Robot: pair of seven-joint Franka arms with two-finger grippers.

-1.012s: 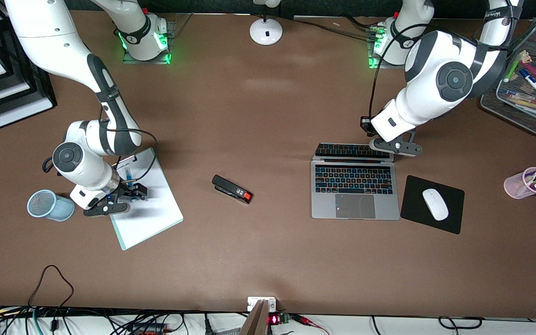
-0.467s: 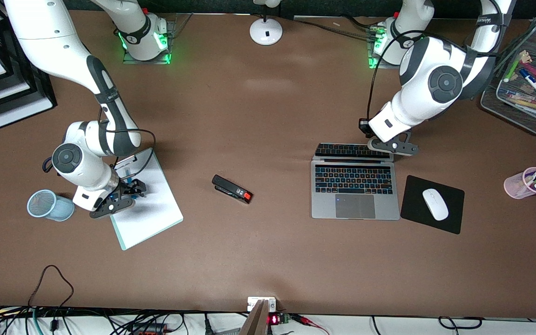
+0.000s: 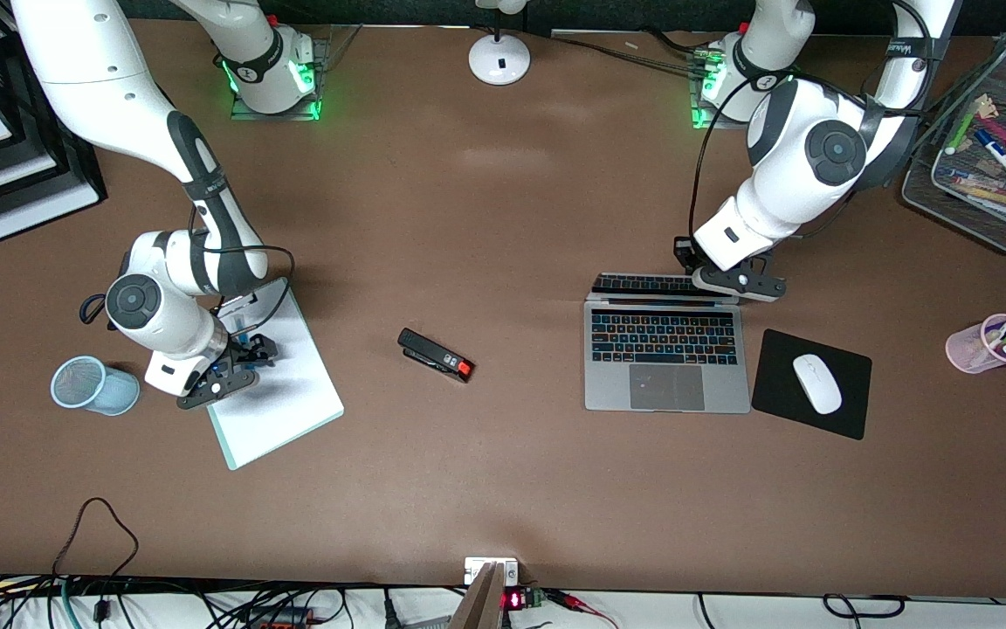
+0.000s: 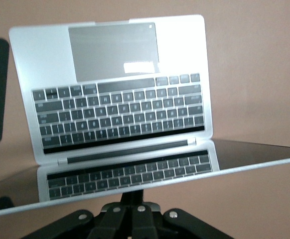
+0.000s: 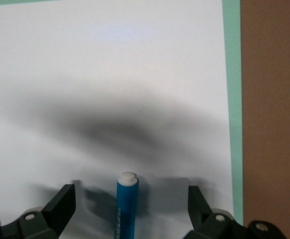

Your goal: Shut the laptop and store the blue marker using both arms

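Observation:
The silver laptop (image 3: 665,384) lies open toward the left arm's end of the table, its screen lid (image 3: 643,284) standing up behind the keyboard. My left gripper (image 3: 726,284) is shut and sits against the lid's top edge near its middle. In the left wrist view the shut fingers (image 4: 134,196) stand just under the lid's rim, with the laptop (image 4: 115,55) past it. The blue marker (image 5: 126,211) lies on a white notepad (image 5: 110,74), white end outward. My right gripper (image 5: 131,201) is open and low, one finger on each side of the marker and not touching it. In the front view that gripper (image 3: 241,356) hides most of the marker.
The notepad (image 3: 289,411) lies beside a blue mesh cup (image 3: 88,384). A black stapler (image 3: 436,354) is mid-table. A white mouse (image 3: 816,383) sits on a black mouse pad (image 3: 852,415) beside the laptop. A pink marker cup (image 3: 988,342) and a mesh tray (image 3: 992,201) stand toward the left arm's end.
The left gripper has pushed the lid a little toward the keyboard. The right gripper has shifted slightly along the notepad and stays open around the marker.

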